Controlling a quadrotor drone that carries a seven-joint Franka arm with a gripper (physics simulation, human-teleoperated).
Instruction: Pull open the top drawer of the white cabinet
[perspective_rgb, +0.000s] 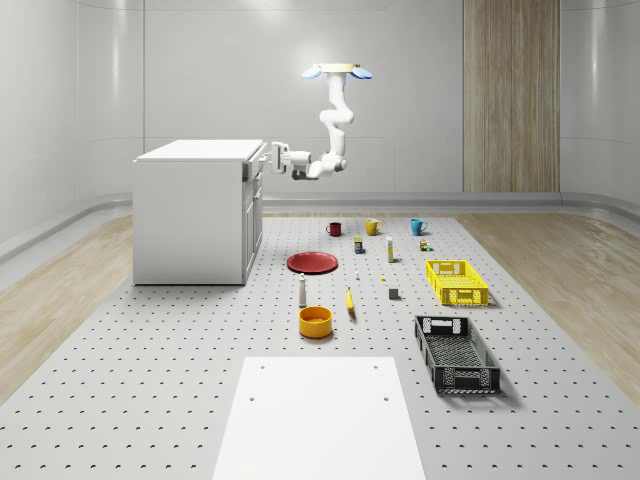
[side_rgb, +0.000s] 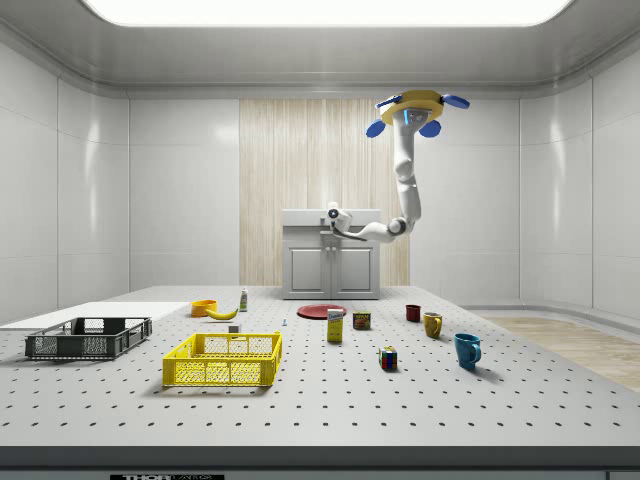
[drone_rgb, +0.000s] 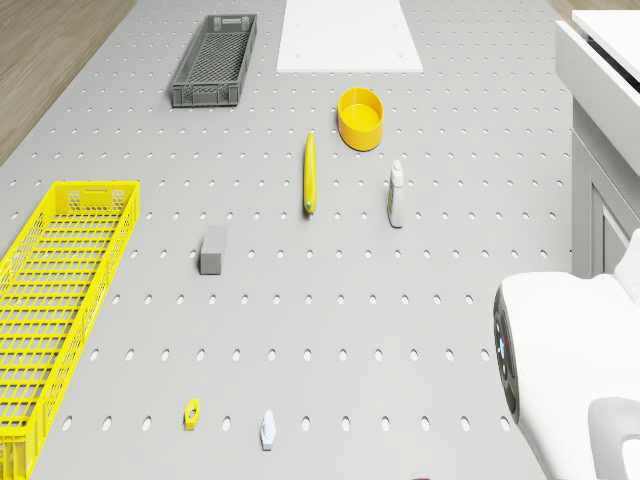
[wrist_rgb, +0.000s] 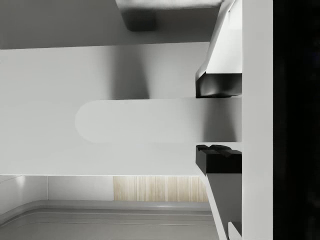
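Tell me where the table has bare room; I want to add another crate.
Bare stretches: left of the orange bowl below the cabinet, and right of the yellow crate and black crate. It is crowded between the red plate and the yellow crate.

A simulated robotics test lab: a wide grey perforated surface (perspective_rgb: 150, 400) like an optical breadboard, bare pale panelled walls (perspective_rgb: 400, 90) with one wood strip (perspective_rgb: 510, 95), and a ceiling light panel (side_rgb: 320, 10), with small test props laid out in rows.
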